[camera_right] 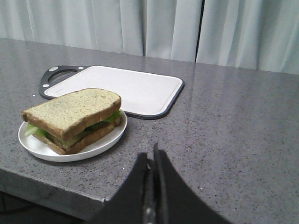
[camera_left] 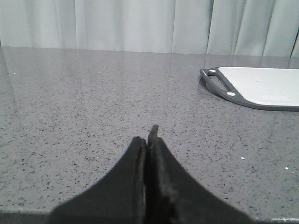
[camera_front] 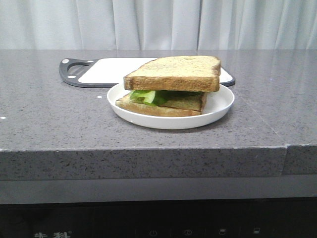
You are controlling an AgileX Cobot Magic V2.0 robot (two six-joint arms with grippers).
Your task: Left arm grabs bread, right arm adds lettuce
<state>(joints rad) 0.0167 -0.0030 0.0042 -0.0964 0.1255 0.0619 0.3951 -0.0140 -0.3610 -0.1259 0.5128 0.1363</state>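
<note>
Bread (camera_front: 174,73) sits as the top slice of a finished sandwich on the white plate (camera_front: 223,101), its front edge tilted up a little over the filling. Lettuce (camera_front: 146,96) peeks out bright green between that slice and the bottom slice (camera_front: 163,106), mostly at the side facing the robot's left. Just behind the plate lies a white cutting board (camera_front: 111,70) with a dark rim and handle; the plate's far edge overlaps the board's near edge in the front view.

Neither arm appears in the front view. Only the wrist cameras show them. The left gripper (camera_left: 148,140) hovers over bare grey counter (camera_left: 84,107), fingers pressed together with nothing between them; from there the board's handle corner is visible, but the plate is not. The right gripper (camera_right: 152,161) is likewise closed tight and empty, near the counter edge, apart from the plate, and its camera takes in the whole sandwich and the board behind.
</note>
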